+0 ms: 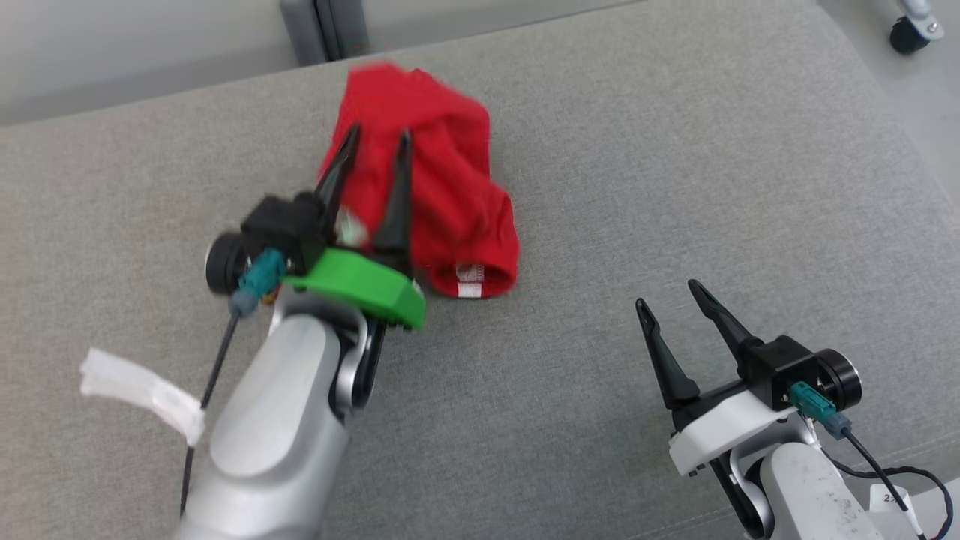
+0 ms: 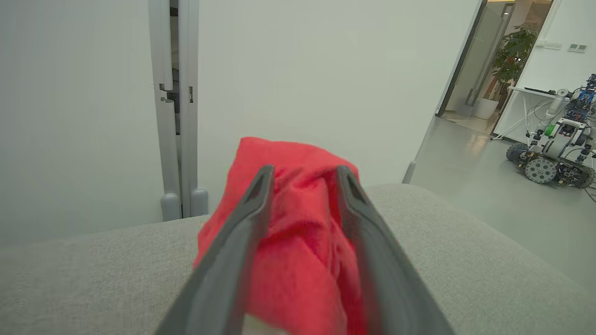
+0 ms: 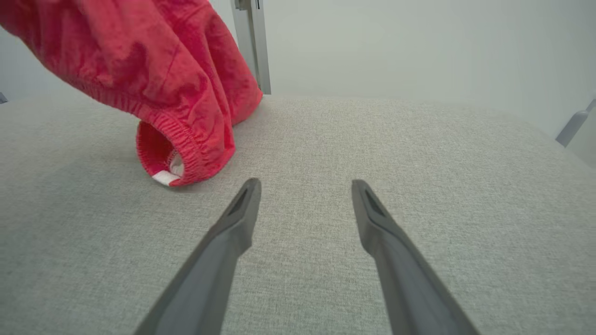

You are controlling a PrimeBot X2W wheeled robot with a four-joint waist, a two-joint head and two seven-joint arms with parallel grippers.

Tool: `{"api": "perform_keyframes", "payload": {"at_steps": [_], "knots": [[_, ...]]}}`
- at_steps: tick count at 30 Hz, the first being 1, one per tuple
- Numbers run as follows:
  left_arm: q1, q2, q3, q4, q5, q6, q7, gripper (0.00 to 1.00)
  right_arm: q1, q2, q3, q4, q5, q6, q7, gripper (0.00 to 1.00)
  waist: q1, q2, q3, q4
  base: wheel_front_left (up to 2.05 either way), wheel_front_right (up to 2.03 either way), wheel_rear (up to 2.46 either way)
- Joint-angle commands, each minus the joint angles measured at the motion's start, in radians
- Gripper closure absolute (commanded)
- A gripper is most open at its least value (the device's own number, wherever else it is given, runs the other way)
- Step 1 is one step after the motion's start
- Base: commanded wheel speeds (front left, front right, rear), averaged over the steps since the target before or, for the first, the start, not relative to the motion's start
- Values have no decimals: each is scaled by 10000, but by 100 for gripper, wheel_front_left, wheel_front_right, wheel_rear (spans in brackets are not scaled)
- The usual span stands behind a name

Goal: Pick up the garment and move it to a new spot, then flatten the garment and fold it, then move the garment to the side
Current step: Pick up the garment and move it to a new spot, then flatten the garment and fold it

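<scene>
The garment (image 1: 450, 195) is a crumpled red piece with an elastic hem and a white label, falling onto the grey padded surface (image 1: 637, 187) toward its far edge. My left gripper (image 1: 377, 142) is over the garment's left part with its fingers apart. In the left wrist view the red garment (image 2: 302, 223) bulges between and beyond the left gripper (image 2: 305, 172); its fingers do not pinch it. My right gripper (image 1: 667, 294) stands open above bare surface to the garment's right. In the right wrist view the garment (image 3: 153, 70) lies up and left of the right gripper (image 3: 305, 184).
The grey surface's far edge (image 1: 187, 94) meets a pale wall with a grey door frame (image 2: 179, 116). A white tag (image 1: 139, 390) hangs on my left arm's cable. A caster wheel (image 1: 907, 34) and floor lie off the right corner. Another wheeled robot (image 2: 554, 153) stands across the room.
</scene>
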Motion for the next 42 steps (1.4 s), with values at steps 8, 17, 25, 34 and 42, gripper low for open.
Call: {"api": "perform_keyframes", "payload": {"at_steps": [8,17,25,34,42], "knots": [[2420,60,1002,-131,970,283,-6,0,541,-7,-244,84,12,-17,-2,0,0,-1,-1077,508,0,0,0],[4711,53,2095,-869,1911,161,-5,0,1303,-8,-545,80,42,-17,-2,0,0,-1,-1986,988,0,0,0],[6088,53,2781,-1525,2138,451,0,0,1758,-9,-685,173,52,-17,-2,0,0,-1,-2129,1294,0,0,0],[6188,54,2736,-1768,1975,562,-1,0,1639,-9,-701,188,-83,-17,-2,0,0,-1,-1656,1699,0,0,0],[5447,52,2429,-1862,1902,584,0,0,487,-9,-300,522,-276,-17,-2,0,0,-1,-617,2352,0,0,0]]}}
